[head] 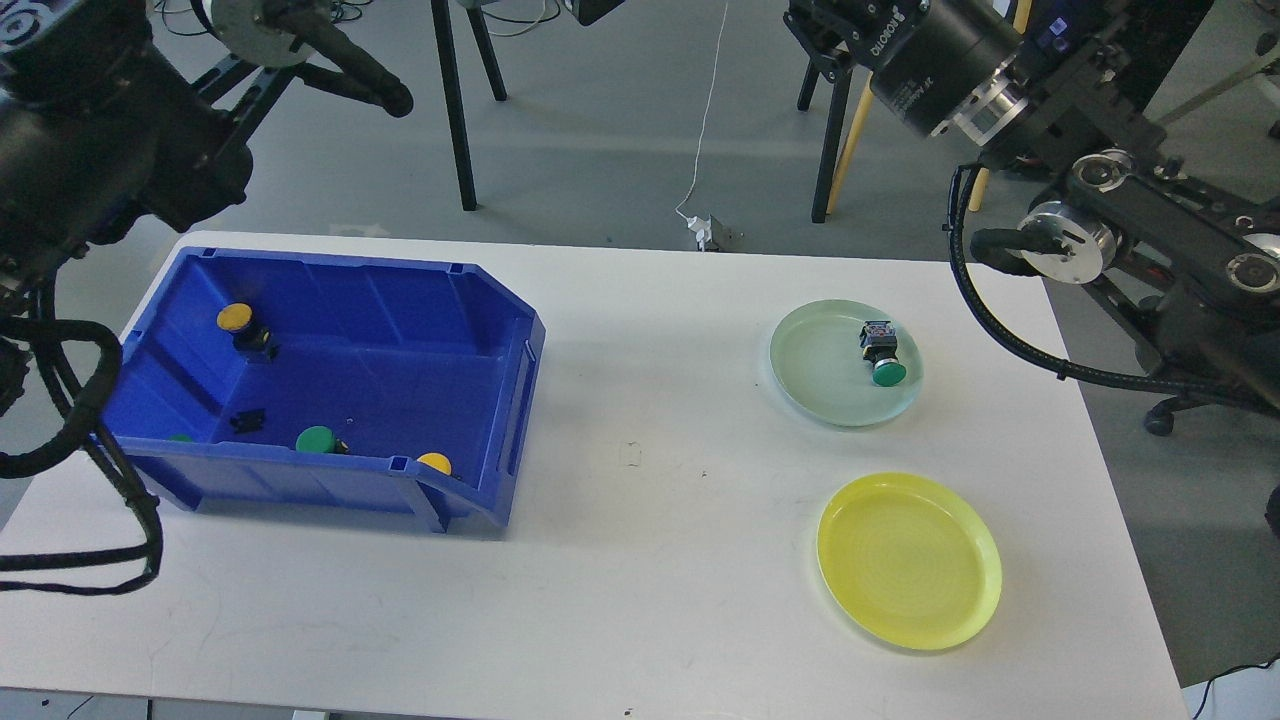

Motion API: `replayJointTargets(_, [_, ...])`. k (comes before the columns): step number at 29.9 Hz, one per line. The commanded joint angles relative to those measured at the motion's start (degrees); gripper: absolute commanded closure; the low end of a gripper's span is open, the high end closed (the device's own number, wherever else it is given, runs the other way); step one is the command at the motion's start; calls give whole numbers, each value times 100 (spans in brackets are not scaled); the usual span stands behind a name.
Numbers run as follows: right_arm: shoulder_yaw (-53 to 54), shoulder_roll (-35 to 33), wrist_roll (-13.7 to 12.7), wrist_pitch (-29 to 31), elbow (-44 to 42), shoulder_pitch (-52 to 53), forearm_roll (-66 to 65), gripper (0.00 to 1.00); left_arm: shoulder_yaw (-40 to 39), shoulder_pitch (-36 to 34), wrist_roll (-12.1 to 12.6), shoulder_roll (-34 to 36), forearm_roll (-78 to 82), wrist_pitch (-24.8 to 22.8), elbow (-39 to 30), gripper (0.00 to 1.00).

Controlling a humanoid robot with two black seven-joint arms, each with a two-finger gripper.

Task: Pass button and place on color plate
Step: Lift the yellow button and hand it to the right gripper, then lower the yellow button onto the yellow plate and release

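A blue bin (pixel 440 300) on the left of the table holds a yellow button (pixel 235 318) at its back left, a green button (pixel 315 438) and another yellow button (pixel 434 462) by its front wall. A pale green plate (pixel 815 385) at the right holds a green button (pixel 882 358). A yellow plate (pixel 908 560) in front of it holds nothing. My right gripper's body (pixel 925 55) is at the top right, high above the plates, its fingers cut off by the top edge. My left arm (pixel 90 130) is raised at the top left; its gripper end barely shows at the top edge.
A small black part (pixel 247 420) lies in the bin. The white table (pixel 640 560) has its right edge near the plates. Chair and stand legs (pixel 455 110) rise from the floor behind the table.
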Motion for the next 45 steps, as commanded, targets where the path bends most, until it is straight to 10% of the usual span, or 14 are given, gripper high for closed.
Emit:
replayJointTargets(1, [0,8,0,0,1,17,1,60,1,-1,0,-1,-20,0,4,70])
replayJointTargets(10, [0,-1,0,17,-8,26,-8,83,1,25,0,-53,-20,0,4,64])
replayJointTargets(14, [0,-10,0,17,-25,26,-8,85,-8,34,-9,-106,-20,0,4,30])
replayJointTargets(21, [0,-54,0,26,-26,26,-8,85,9,60,-9,-98,15,0,13,5])
replayJointTargets(45, [-2292,-2725,0,457,598,-1608,9,85,97,342,-290,377,1131,0,1349,2])
